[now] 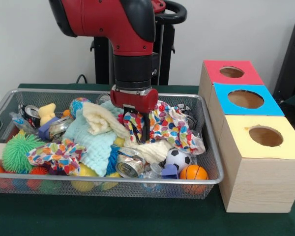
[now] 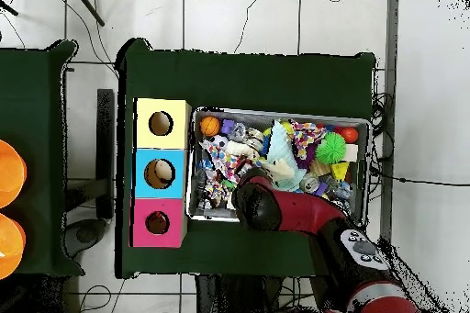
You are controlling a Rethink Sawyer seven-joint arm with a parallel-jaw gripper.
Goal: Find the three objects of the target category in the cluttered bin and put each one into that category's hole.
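The wire bin (image 1: 206,181), crammed with balls, crushed cans and cloths, sits just beside the row of three wooden boxes (image 1: 250,147) with holes, and the gripper (image 1: 143,129) reaches down into its middle, apparently pinching the multicoloured spotted cloth (image 1: 169,123), though the folds hide its tips.

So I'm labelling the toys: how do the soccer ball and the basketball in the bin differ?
The soccer ball is white with black patches; the basketball is orange with dark lines. The basketball lies nearer the bin's front corner, the soccer ball just behind it. Both are small round balls, side by side.
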